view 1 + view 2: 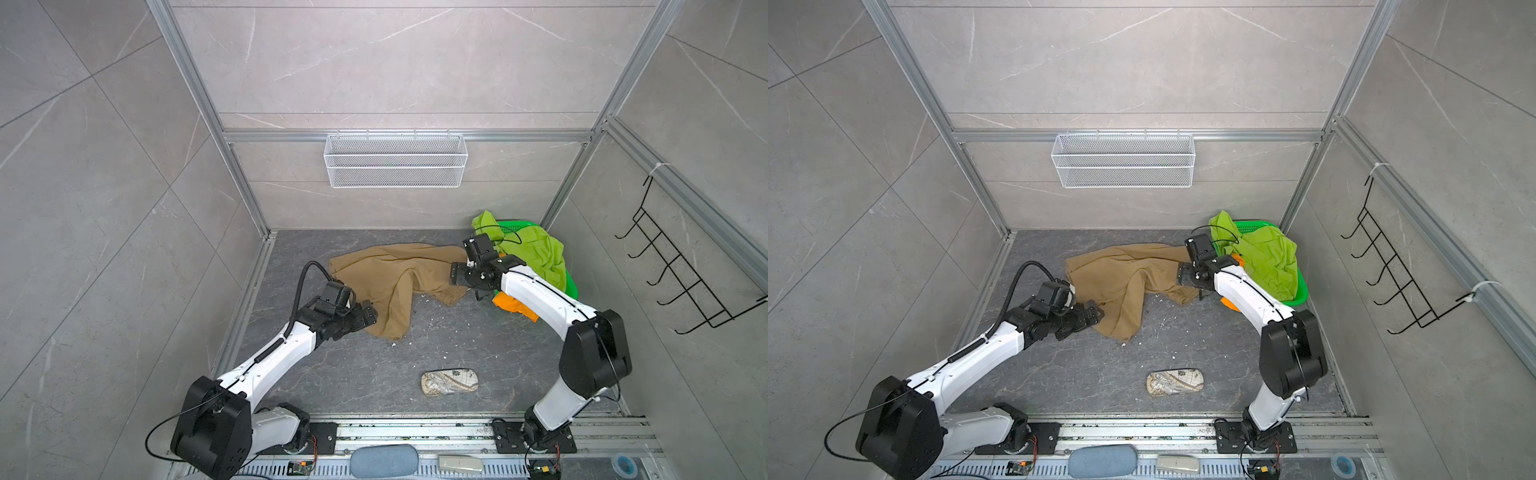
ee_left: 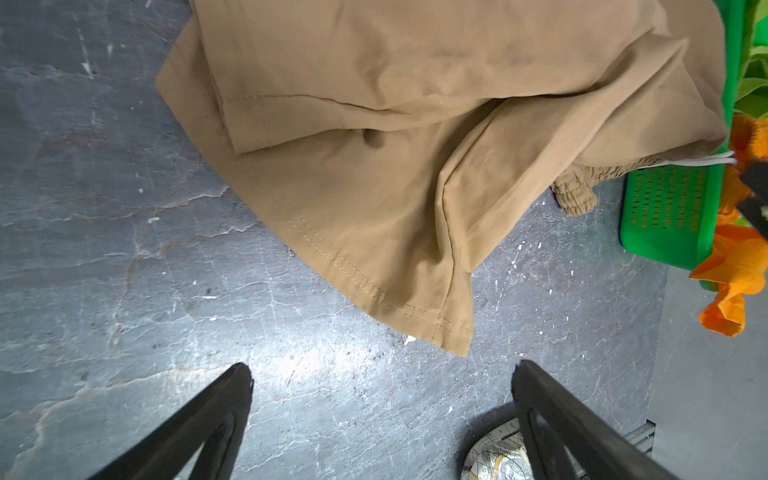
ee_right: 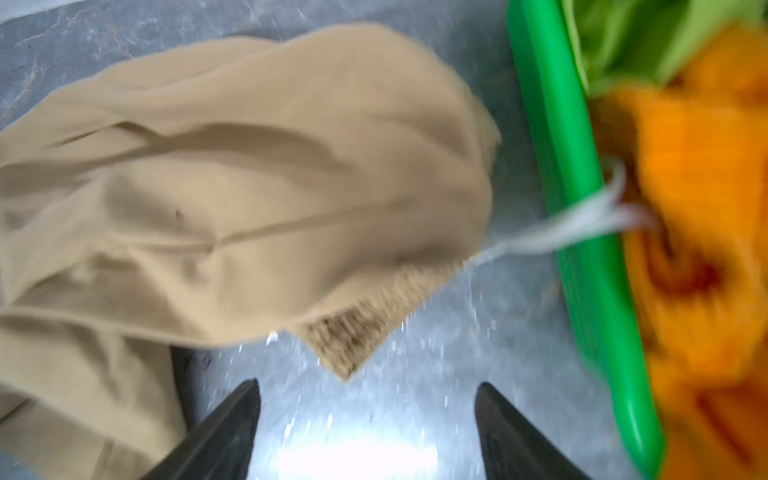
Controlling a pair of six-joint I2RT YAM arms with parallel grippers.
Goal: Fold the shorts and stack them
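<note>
We judge the first fold has barely begun: the tan shorts (image 1: 399, 282) lie crumpled mid-frame in both top views, with the lime green shorts (image 1: 536, 249) and orange shorts (image 1: 513, 305) at right in the green basket (image 3: 552, 124). Our left gripper (image 2: 382, 368) and right gripper (image 3: 368, 386) both gape wide and empty. Next they should pinch hem and waistband and spread the cloth flat.

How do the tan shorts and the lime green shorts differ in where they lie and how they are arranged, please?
The tan shorts lie on the dark tabletop; the lime green shorts are draped over the green basket in the far right corner. The tan shorts are spread out loosely across the surface; the lime green shorts are bunched in a heap. Both are rumpled cloth, not yet folded.
</note>
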